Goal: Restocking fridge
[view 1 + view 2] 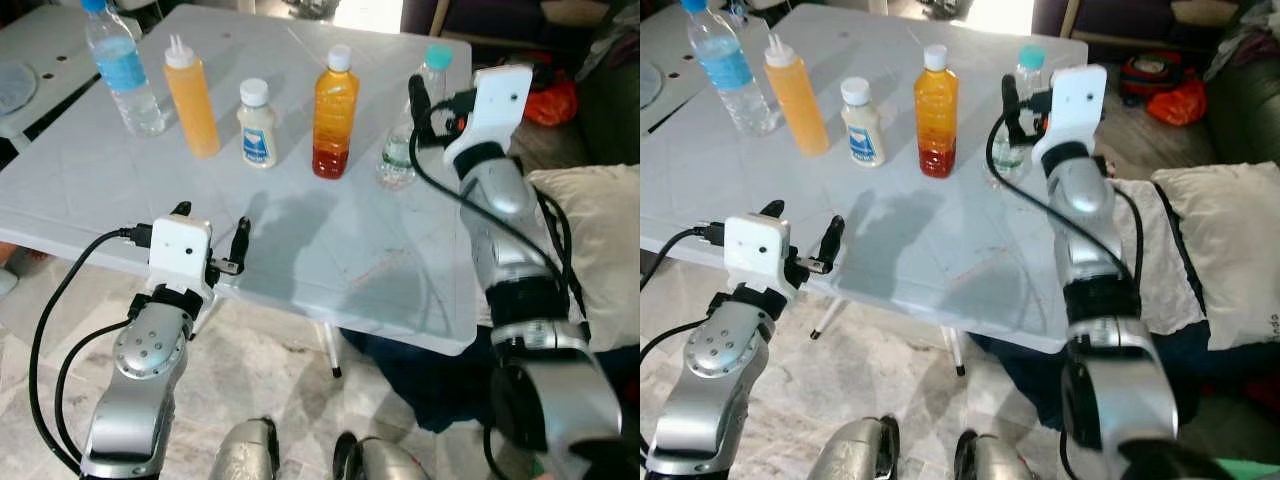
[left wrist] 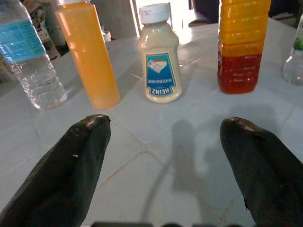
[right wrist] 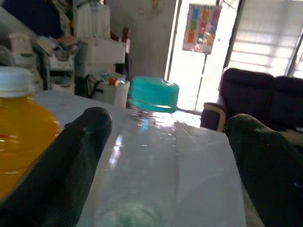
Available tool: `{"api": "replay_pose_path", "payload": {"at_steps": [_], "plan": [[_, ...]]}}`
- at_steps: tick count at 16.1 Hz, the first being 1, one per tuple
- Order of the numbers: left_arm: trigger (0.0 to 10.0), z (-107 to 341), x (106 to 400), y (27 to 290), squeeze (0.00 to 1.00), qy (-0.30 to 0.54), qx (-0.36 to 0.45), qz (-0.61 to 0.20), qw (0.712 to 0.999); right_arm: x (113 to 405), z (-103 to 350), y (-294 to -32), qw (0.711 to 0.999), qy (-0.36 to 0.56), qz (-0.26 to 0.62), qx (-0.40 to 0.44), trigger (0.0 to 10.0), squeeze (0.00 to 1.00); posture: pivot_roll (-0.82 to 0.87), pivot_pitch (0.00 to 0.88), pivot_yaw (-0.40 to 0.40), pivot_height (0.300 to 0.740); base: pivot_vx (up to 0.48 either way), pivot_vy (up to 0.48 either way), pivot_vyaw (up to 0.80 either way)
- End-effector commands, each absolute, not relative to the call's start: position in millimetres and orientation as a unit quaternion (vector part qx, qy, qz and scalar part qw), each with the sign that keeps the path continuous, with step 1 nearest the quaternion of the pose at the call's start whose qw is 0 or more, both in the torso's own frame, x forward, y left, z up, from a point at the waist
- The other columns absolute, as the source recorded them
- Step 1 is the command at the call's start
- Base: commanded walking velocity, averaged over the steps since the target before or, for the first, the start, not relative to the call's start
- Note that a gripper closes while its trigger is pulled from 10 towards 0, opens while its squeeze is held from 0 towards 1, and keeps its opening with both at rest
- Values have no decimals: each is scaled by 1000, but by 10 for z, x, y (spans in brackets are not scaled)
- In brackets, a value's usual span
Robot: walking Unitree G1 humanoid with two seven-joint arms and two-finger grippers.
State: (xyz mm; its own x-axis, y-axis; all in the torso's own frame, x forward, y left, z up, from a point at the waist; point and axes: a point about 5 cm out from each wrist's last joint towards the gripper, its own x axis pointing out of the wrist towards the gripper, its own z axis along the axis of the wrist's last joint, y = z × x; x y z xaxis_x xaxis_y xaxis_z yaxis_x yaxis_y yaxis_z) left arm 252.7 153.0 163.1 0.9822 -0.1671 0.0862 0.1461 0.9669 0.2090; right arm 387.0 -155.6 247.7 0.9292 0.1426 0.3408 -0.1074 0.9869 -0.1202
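Several bottles stand in a row on the white table (image 1: 330, 250). From left to right: a water bottle with a blue label (image 1: 122, 70), an orange squeeze bottle (image 1: 190, 95), a small mayonnaise bottle (image 1: 257, 125), an orange-and-red juice bottle (image 1: 335, 115) and a clear bottle with a teal cap (image 1: 405, 140). My right gripper (image 3: 169, 119) is open at the far right of the row, one finger on each side of the teal-capped bottle's (image 3: 154, 94) neck. My left gripper (image 1: 214, 215) hovers open and empty over the table's front edge, pointing at the mayonnaise bottle (image 2: 158, 61).
A second white table (image 1: 30, 60) stands at the far left. A white cushion (image 1: 600, 240) and a red bag (image 1: 552, 100) lie to the right of the table. Tiled floor (image 1: 270, 370) shows below the front edge.
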Motion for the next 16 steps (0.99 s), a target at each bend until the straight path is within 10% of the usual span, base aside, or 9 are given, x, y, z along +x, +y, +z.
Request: {"api": "replay_pose_path", "payload": {"at_steps": [1, 5, 6, 16], "plan": [[10000, 1683, 2507, 1546, 0, -55, 107, -84, 989, 3907, 2610, -1562, 977, -197, 64, -52, 10000, 0, 220, 164, 6, 740, 0, 0, 0], [10000, 1679, 2478, 1608, 0, -47, 112, -81, 989, 4021, 2683, -1522, 977, -190, 77, -54, 10000, 0, 227, 169, 6, 740, 0, 0, 0], [10000, 1680, 2480, 1603, 0, -47, 112, -81, 989, 4045, 2707, -1519, 978, -186, 82, -48, 0, 0, 227, 170, 4, 740, 0, 0, 0], [10000, 1677, 2516, 1553, 0, -44, 115, -81, 989, 4113, 2647, -1421, 977, -159, 121, -71, 0, 0, 219, 170, -5, 740, 0, 0, 0]]}}
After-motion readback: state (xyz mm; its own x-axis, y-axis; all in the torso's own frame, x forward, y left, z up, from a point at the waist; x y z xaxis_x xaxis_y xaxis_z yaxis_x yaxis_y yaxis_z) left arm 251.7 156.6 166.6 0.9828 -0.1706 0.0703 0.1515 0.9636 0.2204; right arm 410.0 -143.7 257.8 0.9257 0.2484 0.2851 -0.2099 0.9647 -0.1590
